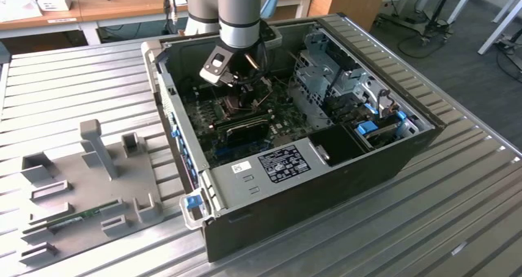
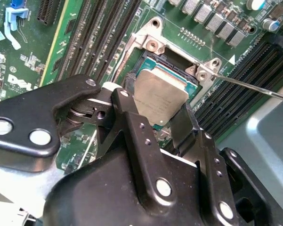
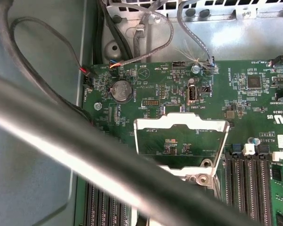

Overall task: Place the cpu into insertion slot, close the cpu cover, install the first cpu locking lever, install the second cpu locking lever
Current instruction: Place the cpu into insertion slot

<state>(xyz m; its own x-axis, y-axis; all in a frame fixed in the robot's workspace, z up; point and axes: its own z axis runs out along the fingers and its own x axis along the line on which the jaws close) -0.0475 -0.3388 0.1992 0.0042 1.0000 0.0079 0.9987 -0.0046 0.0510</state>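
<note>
- The hand [image 2: 159, 112] is closed on the chip [image 2: 161, 94], which is gripped by two opposite edges.
- The chip is held tilted just over the black socket [image 2: 172, 59] on the green board [image 2: 19, 61]; contact cannot be judged.
- The metal cover [image 3: 179, 119] is stood open at the socket's edge.
- In the exterior view the hand is seen inside the open computer case [image 1: 269, 228] on the slatted surface [image 1: 73, 87].

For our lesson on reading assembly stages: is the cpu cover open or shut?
Open. In the first wrist view the cpu cover stands raised, green board showing through its window; the insertion slot lies uncovered.
</note>
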